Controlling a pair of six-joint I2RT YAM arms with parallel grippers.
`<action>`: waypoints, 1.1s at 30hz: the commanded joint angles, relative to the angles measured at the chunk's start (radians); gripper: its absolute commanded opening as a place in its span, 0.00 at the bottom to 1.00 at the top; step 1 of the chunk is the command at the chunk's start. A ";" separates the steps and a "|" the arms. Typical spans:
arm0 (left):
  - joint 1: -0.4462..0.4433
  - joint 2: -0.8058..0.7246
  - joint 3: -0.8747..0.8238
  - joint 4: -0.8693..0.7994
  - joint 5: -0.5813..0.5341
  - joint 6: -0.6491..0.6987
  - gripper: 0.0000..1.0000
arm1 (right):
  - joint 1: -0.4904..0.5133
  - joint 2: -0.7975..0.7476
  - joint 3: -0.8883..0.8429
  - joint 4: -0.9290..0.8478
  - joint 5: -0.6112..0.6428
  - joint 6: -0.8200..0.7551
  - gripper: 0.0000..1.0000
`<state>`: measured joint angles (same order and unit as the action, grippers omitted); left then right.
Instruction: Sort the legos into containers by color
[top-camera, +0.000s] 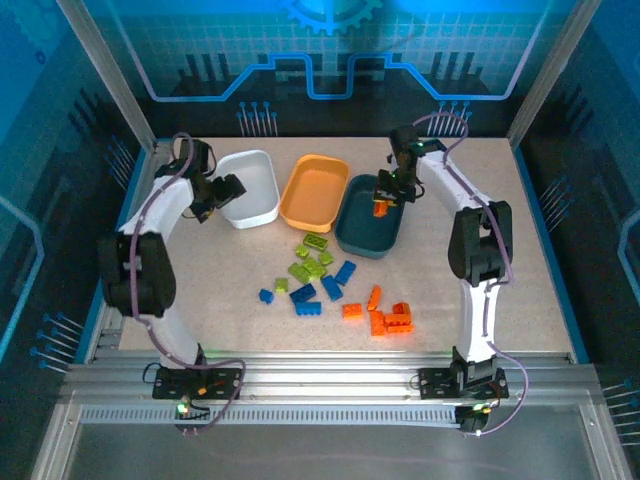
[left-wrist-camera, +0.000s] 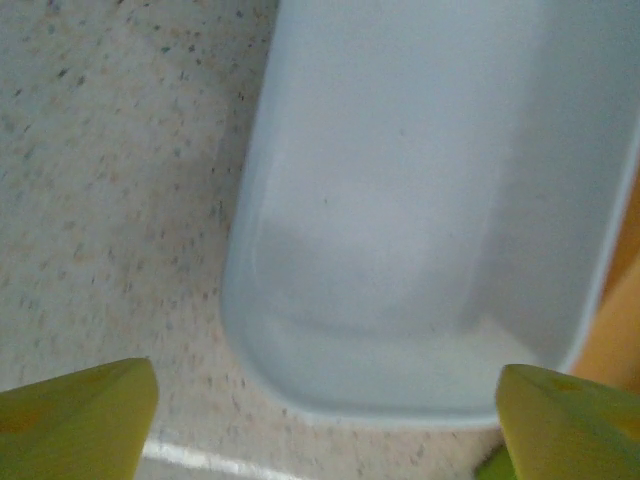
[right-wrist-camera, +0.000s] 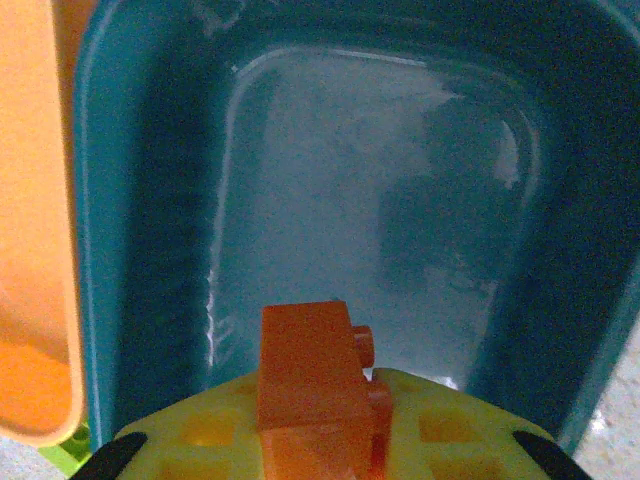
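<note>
Hovering over the teal tray (top-camera: 362, 238): right gripper (top-camera: 386, 203), jaws pinching one orange brick (right-wrist-camera: 315, 385). Wrist view has the brick standing between the yellow fingers (right-wrist-camera: 200, 435), studs facing right, above the tray's near end, with plain teal floor beyond it. Can't tell whether the brick touches the tray

Left gripper (top-camera: 228, 188) sits at the left edge of the white tray (top-camera: 255, 185), jaws spread wide. Its wrist view looks down on a rounded corner of that tray and the speckled counter (left-wrist-camera: 110, 200) beside it, one yellow fingertip in each lower corner of the view

Trays stand in a row at the far side of the counter: white left, orange tray (top-camera: 315, 190) middle, teal right. Orange and teal look to be touching; white stands just beside orange

Loose legos lie on the counter in front of the trays, between the arms. Green bunch (top-camera: 310, 262) is nearest the trays, blue ones (top-camera: 318, 292) are just nearer the arm bases with one blue apart to the left, and the orange bunch (top-camera: 388, 320) is toward the right arm
</note>
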<state>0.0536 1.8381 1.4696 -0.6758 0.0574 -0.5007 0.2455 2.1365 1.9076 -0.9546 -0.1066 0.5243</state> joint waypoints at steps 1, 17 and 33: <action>0.007 0.100 0.115 -0.074 -0.032 0.056 0.84 | 0.012 0.047 0.081 -0.079 -0.024 0.009 0.14; -0.032 0.399 0.420 -0.241 -0.135 0.244 0.42 | 0.024 0.173 0.183 -0.115 -0.039 0.011 0.14; -0.129 0.391 0.407 -0.267 -0.266 0.451 0.15 | 0.021 0.184 0.197 -0.148 0.016 -0.096 0.14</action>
<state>-0.0727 2.2478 1.8771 -0.8974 -0.1482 -0.1070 0.2615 2.3035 2.0853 -1.0607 -0.1123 0.4702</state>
